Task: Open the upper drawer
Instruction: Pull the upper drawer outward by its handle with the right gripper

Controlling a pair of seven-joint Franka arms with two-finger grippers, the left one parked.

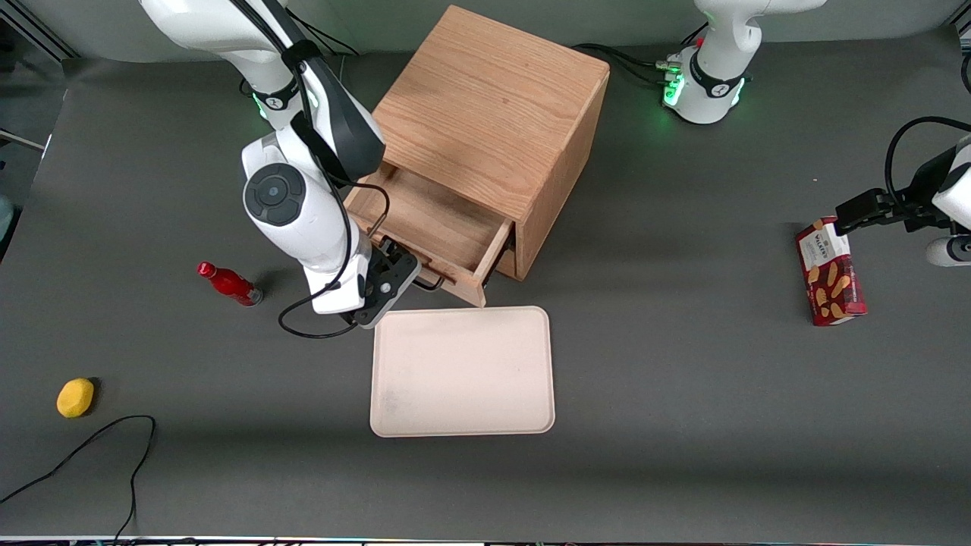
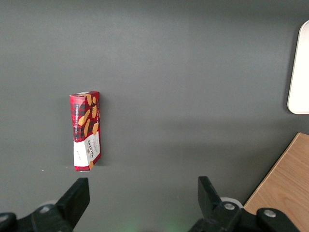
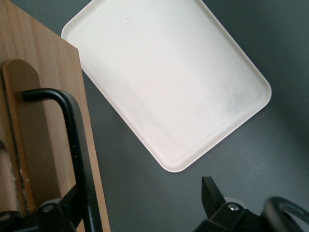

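The oak cabinet (image 1: 493, 114) stands at the middle of the table. Its upper drawer (image 1: 432, 227) is pulled well out toward the front camera, and its inside looks empty. The black wire handle (image 1: 431, 283) is on the drawer's front. My right gripper (image 1: 394, 277) is at that front, at the handle, and is open. In the right wrist view the handle (image 3: 72, 125) runs along the light-wood drawer front (image 3: 43, 121) right next to one finger (image 3: 72, 203). The gripper (image 3: 142, 203) has its jaws wide apart with the handle between them. The lower drawer is hidden under the upper one.
A cream tray (image 1: 463, 371) lies just in front of the open drawer and also shows in the right wrist view (image 3: 169, 82). A red bottle (image 1: 227, 283) and a yellow object (image 1: 75, 397) lie toward the working arm's end. A red cookie box (image 1: 831, 271) lies toward the parked arm's end.
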